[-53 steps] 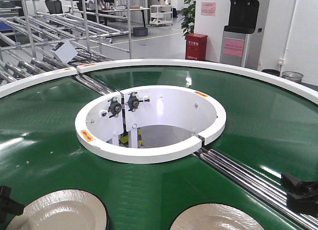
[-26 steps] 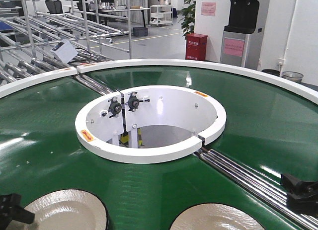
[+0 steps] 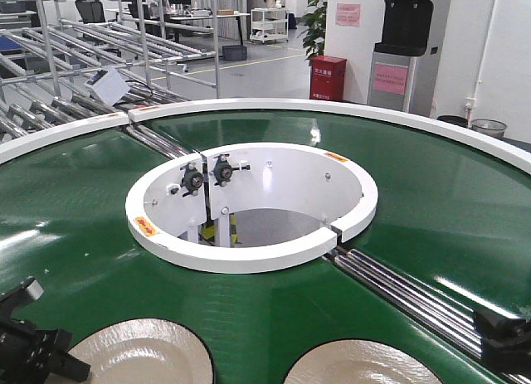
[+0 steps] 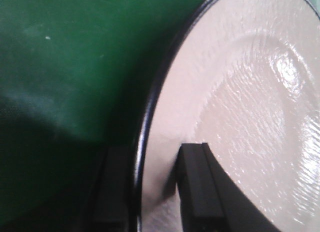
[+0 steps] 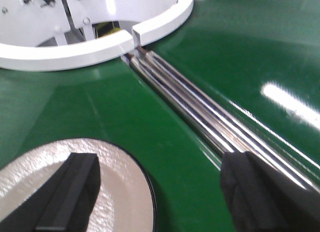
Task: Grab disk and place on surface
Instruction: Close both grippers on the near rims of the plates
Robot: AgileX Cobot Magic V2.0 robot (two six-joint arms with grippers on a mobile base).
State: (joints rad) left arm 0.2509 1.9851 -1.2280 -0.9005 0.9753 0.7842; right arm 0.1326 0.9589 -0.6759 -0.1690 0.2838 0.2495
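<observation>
Two cream disks with dark rims lie on the green belt (image 3: pixel 75 218): the left disk (image 3: pixel 145 355) (image 4: pixel 240 91) and the right disk (image 3: pixel 357 366) (image 5: pixel 122 192). My left gripper (image 3: pixel 62 363) (image 4: pixel 152 152) straddles the left disk's rim. One finger is outside the rim in shadow and the other is over the cream face, with a strip of disk showing between it and the rim. My right gripper (image 3: pixel 502 334) (image 5: pixel 160 164) is wide open, with one finger over the right disk's edge and the other over the steel rollers (image 5: pixel 200 111). The surface is in view.
A white inner ring (image 3: pixel 249 260) with a deep well sits mid-belt. Steel rollers (image 3: pixel 398 289) cross the belt toward my right gripper. A white outer rim (image 3: pixel 348 109) bounds the belt. Metal racks (image 3: pixel 99 36) stand at the back left.
My left gripper has moved right, onto the left disk's rim. That disk has shifted to the right on the belt. My right gripper has dropped slightly. The right disk has stayed put.
</observation>
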